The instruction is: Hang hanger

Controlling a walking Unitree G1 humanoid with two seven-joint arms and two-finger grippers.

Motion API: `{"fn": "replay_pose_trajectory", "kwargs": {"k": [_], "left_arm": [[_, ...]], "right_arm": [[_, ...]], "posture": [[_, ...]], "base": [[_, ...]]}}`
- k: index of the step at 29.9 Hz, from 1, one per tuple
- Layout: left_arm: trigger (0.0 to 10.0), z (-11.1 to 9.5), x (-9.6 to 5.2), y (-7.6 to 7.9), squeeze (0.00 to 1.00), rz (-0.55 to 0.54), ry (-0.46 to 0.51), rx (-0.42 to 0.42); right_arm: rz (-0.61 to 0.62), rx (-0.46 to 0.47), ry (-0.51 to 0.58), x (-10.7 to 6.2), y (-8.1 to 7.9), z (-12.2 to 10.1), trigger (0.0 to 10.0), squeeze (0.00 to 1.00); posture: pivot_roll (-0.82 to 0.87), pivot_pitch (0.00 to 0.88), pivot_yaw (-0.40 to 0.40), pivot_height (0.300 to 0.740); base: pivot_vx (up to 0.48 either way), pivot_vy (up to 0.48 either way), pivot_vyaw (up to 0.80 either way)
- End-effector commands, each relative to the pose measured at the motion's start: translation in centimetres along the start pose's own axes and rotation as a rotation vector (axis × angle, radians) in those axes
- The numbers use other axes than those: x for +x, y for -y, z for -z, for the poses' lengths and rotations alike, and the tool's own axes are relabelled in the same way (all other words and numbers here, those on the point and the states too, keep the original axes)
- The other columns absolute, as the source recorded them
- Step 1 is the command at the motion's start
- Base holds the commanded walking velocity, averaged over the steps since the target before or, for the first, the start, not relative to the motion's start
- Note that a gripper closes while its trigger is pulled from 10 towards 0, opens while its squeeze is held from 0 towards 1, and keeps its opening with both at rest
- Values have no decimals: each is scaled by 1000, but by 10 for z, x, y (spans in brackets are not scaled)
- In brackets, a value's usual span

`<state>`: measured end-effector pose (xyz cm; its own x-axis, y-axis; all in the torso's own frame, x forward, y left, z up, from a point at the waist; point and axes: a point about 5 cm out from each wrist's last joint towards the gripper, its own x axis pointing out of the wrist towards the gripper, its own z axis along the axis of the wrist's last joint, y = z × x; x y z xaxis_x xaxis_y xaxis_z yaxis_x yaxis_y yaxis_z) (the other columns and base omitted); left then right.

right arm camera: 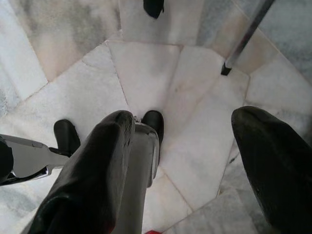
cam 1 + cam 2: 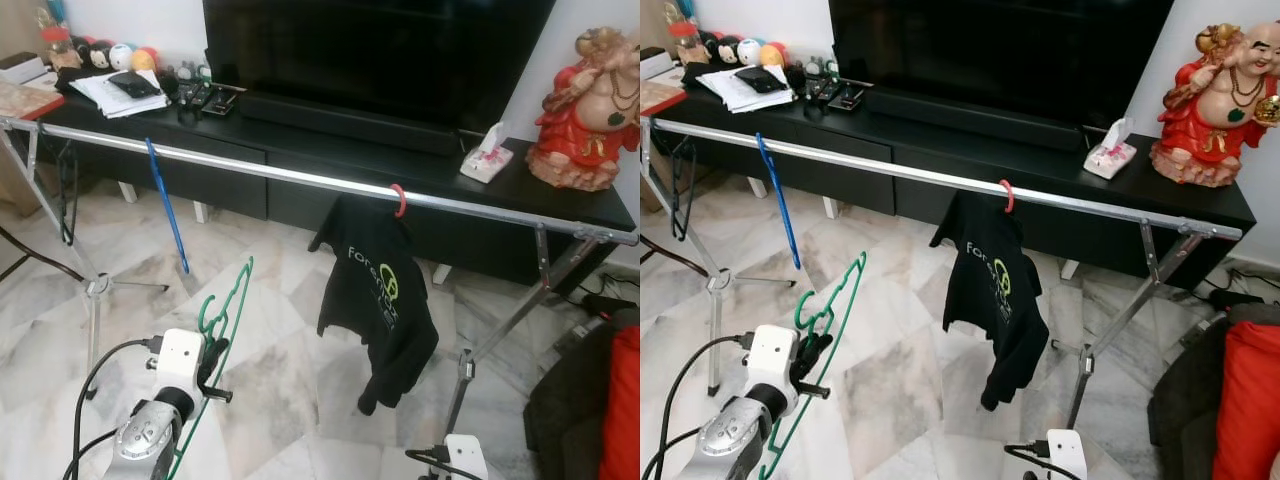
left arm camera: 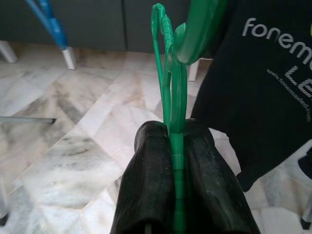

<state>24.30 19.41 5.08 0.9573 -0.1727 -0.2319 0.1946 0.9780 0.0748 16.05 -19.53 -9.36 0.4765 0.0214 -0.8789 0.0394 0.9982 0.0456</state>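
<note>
the green hanger is sitting pinched between the two black fingers of the left gripper, which are pressing together on its thin plastic frame. the hanger is standing upright in front of the robot's left arm, its hook end near the gripper and its long edge rising toward the silver rail, below it and not touching it. the left wrist view is showing the ribbed green plastic running between the rounded rubbery pads, with the curled hook just beyond them. the head views are showing the rail carrying a blue hanger and a black shirt on a red hook. the right gripper is hanging low over the marble floor, its fingers spread apart, seemingly holding nothing.
</note>
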Motion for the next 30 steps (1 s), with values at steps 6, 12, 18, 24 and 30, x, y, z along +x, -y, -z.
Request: {"fn": "replay_pose_trajectory", "kwargs": {"k": [6, 12, 18, 24, 30], "left_arm": [[10000, -5, 0, 0, 0, 5, 26, 23], [10000, -5, 0, 1, 0, 13, 26, 30], [10000, -6, 0, 0, 0, 15, 29, 33], [10000, -7, -1, 0, 0, 14, 34, 38], [10000, -8, -1, 0, 0, 19, 33, 45]], "right_arm": [[9, 3, 8, 0, 3, -2, 10000, 0], [9, 1, 5, 0, 3, -2, 10000, 0], [6, 3, 11, 0, 2, -2, 10000, 0], [3, -2, 7, 0, 2, -2, 10000, 0], [1, -4, 6, 0, 3, -2, 10000, 0]], "posture": [[52, 0, -66, 716], [52, 0, -65, 716], [54, 0, -65, 716], [52, 0, -65, 716], [52, 0, -65, 716]], "base": [[334, 0, 0], [354, 0, -438], [356, 0, -277], [357, 0, 0], [344, 0, 0]]}}
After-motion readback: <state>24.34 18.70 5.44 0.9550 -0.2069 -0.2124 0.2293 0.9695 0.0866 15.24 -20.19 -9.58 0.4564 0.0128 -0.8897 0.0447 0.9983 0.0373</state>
